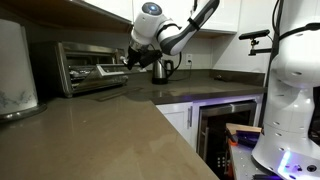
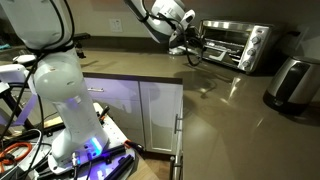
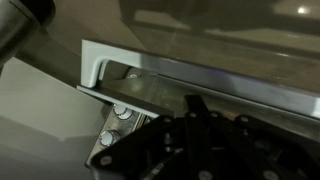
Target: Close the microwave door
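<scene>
The microwave (image 1: pixel 88 62) is a small silver-grey box at the back of the counter; it also shows in an exterior view (image 2: pixel 240 42). Its door (image 1: pixel 100 92) hangs open as a flat flap in front of it. In the wrist view the brown counter fills the top, with the door's long silver bar handle (image 3: pixel 200 75) across the middle. My gripper (image 3: pixel 192 102) sits right at the handle, fingers drawn together with nothing between them. In both exterior views the gripper (image 1: pixel 135 58) (image 2: pixel 186 46) is at the door's free edge.
A metal kettle (image 1: pixel 162 68) stands on the counter just behind the arm. A large white roll of paper towels (image 1: pixel 15 65) stands on the near counter, and a rounded metal appliance (image 2: pixel 290 82) sits beside the microwave. The counter (image 1: pixel 110 130) runs in an L, with cabinets (image 2: pixel 150 110) below.
</scene>
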### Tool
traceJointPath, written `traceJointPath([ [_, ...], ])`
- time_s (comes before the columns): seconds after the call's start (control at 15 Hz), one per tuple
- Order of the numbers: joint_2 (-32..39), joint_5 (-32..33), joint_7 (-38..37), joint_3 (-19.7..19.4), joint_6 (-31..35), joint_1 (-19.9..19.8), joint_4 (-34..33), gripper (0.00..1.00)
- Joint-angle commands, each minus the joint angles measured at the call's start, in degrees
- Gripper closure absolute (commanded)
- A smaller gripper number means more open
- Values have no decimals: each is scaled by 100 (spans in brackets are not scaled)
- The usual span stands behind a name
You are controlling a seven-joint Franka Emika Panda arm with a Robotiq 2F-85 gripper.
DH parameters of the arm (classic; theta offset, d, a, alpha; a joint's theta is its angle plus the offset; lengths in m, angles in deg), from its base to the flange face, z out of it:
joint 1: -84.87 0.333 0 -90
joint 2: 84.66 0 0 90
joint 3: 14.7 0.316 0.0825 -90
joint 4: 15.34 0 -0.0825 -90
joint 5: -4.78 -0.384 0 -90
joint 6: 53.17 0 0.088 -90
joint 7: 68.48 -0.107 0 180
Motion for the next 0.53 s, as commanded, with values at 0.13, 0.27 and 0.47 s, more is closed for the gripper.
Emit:
traceJointPath([
  [0.13,-48,-273,495,73,-198,96,-108,100],
  [0.27,-44,-444,699,95,-231,108,-116,100],
  [0.47,-49,-714,1061,141,-342,112,-140,100],
])
